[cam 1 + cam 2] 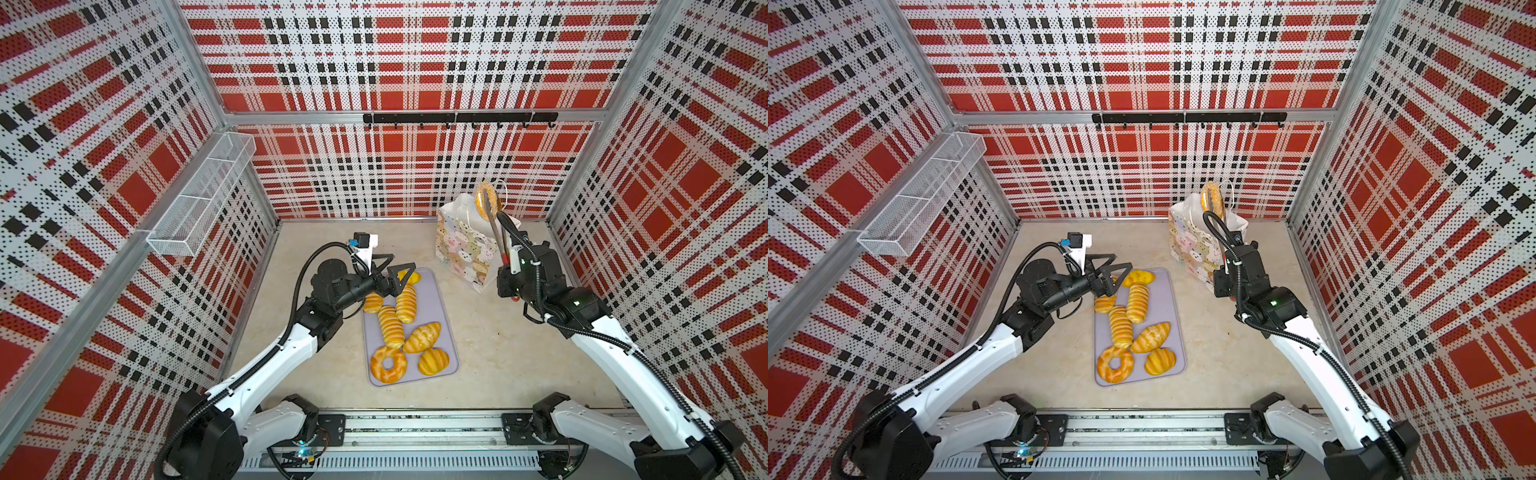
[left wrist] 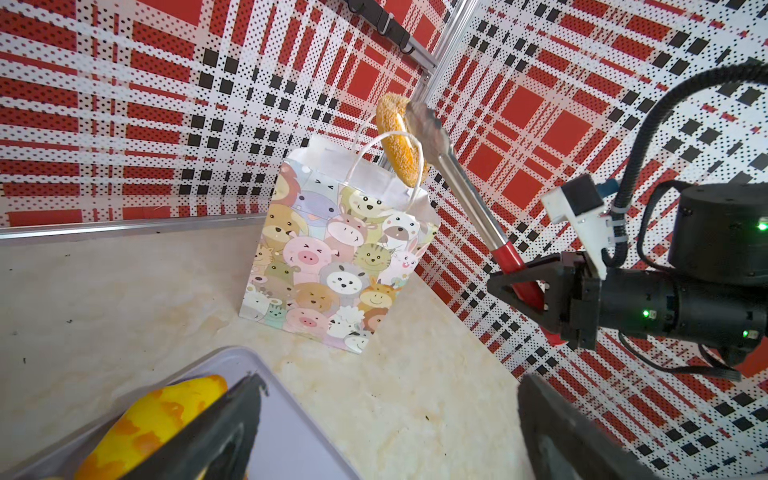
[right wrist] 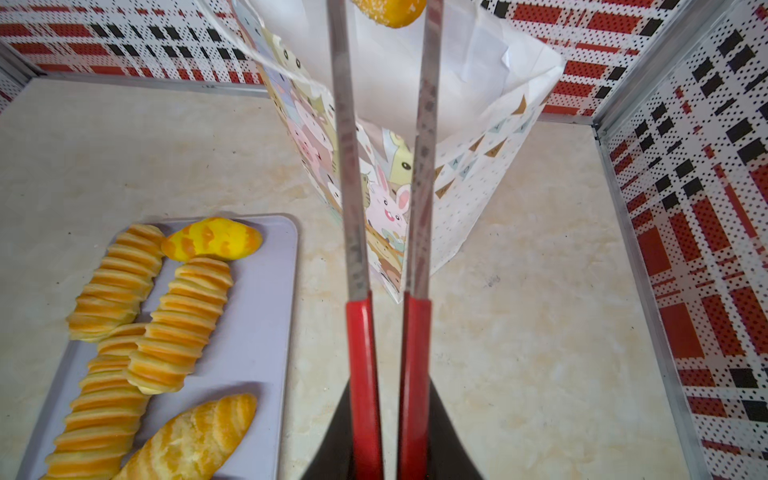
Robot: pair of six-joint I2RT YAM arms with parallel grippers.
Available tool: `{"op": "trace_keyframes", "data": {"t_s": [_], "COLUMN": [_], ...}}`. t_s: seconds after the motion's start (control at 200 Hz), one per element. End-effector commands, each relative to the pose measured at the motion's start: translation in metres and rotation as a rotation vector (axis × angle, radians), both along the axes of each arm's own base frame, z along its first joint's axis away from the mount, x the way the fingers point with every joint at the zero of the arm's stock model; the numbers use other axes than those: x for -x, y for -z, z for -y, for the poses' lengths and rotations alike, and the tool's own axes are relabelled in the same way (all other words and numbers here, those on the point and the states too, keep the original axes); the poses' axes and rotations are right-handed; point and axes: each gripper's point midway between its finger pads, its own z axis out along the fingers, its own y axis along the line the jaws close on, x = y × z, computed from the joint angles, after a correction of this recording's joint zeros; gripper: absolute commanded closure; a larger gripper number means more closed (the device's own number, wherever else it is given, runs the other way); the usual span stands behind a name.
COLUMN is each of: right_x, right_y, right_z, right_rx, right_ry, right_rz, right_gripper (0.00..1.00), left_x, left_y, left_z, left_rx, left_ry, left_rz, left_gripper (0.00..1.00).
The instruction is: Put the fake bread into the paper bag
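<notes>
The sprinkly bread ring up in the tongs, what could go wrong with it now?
1. The tongs pinch the bread ring only at their tips, so it might slip and drop beside the paper bag.
2. A cord handle arches close by the ring; it could snag.
3. Nothing steadies the bag; a bump may tip it.

Over the paper bag's (image 2: 332, 266) mouth, near the bench's (image 1: 498, 353) back right corner, hang tongs (image 2: 469, 199) holding a speckled ring (image 2: 401, 162); cord handles (image 2: 359, 160) arch across it. Bare bench lies right of the tray (image 1: 435, 307) and along the front edge.
</notes>
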Motion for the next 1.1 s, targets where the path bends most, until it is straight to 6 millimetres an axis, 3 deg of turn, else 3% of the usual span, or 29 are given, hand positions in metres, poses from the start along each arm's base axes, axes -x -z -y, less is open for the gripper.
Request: {"op": "trace_keyframes", "data": {"t_s": [0.0, 0.311, 0.506, 0.721, 1.007, 1.092], "right_x": [-0.004, -0.001, -0.003, 0.004, 0.010, 0.016], "right_y": [-0.006, 0.005, 0.012, -0.001, -0.011, -0.021], "right_z": [0.008, 0.009, 0.007, -0.006, -0.007, -0.017], "right_rx": [0.015, 0.020, 0.020, -0.048, -0.085, -0.130], "right_ry": [0.038, 0.049, 0.041, -0.027, -0.040, -0.099], "right_rz": [0.032, -0.008, -0.034, -0.006, 0.030, 0.046], "right_gripper": [0.80, 0.74, 0.73, 0.71, 0.73, 0.74], "left_x": [-0.004, -0.009, -0.014, -0.015, -0.020, -0.022], "left_y": [0.004, 0.016, 0.018, 0.021, 0.022, 0.027], "left_z": [-0.001, 0.000, -0.015, -0.014, -0.010, -0.009], "left_rx": [-0.044, -0.124, -0.147, -0.152, -0.155, -0.161], "left_ry": [-0.035, -0.086, -0.176, -0.175, -0.167, -0.172], "left_rz": [0.000, -0.009, -0.006, -0.013, -0.024, -0.041], "left_gripper": [0.02, 0.02, 0.02, 0.02, 0.02, 0.02]}}
